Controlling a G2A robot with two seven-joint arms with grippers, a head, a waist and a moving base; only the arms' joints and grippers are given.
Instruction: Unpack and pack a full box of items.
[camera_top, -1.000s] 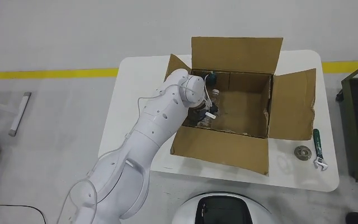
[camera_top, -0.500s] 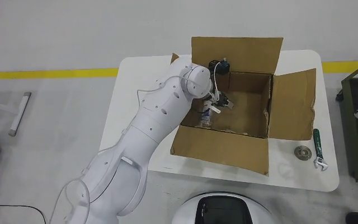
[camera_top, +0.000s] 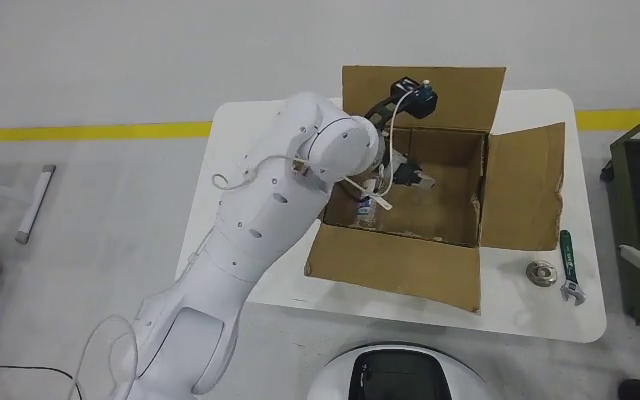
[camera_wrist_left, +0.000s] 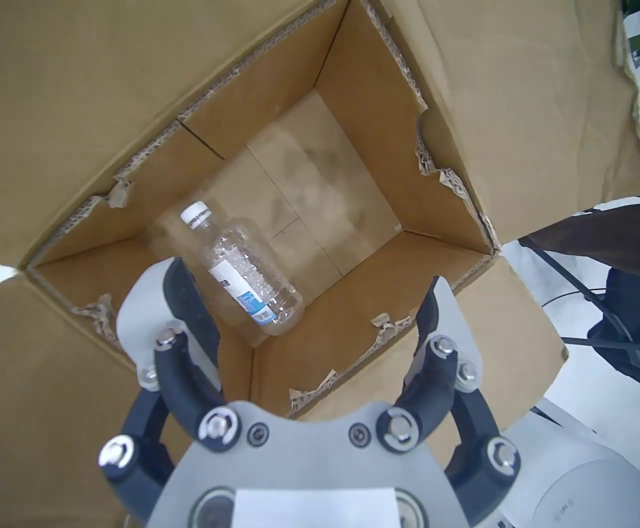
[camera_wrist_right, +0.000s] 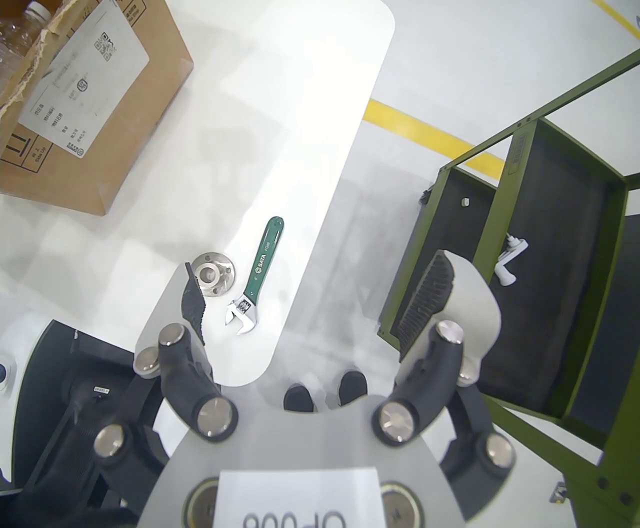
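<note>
The left claw (camera_wrist_left: 305, 280) is wide open and empty, up over the box (camera_wrist_left: 350, 105). A clear bottle (camera_wrist_left: 245, 280) lies in a corner inside it. The right claw (camera_wrist_right: 320, 272) is wide open too

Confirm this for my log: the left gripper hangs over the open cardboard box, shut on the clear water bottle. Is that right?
Not quite. The left gripper hangs over the open cardboard box, but it is open and empty. The clear water bottle sits loose inside the box, below the fingers, as the left wrist view shows.
</note>
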